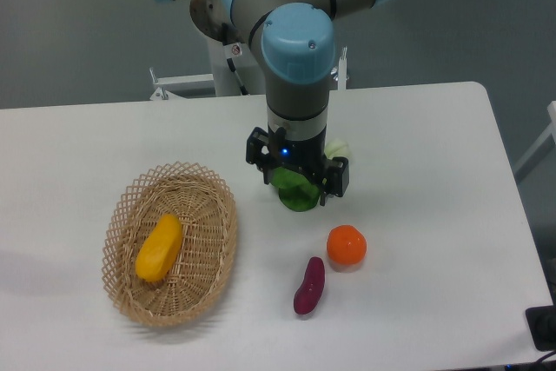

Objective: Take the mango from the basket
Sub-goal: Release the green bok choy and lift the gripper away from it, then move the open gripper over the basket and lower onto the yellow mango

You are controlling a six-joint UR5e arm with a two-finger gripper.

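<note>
The mango (159, 248) is a smooth yellow-orange fruit lying lengthwise in the middle of the oval wicker basket (211, 268) at the table's front left. My gripper (300, 185) hangs well to the right of the basket, pointing down over a green vegetable (298, 197). The black fingers show on either side of the wrist, wide open. Nothing touches the mango.
A round orange (347, 245) and a purple sweet potato (309, 286) lie on the white table to the right of the basket, just in front of the gripper. A pale leaf (339, 148) of the green vegetable shows behind the wrist. The arm's base stands at the table's far edge.
</note>
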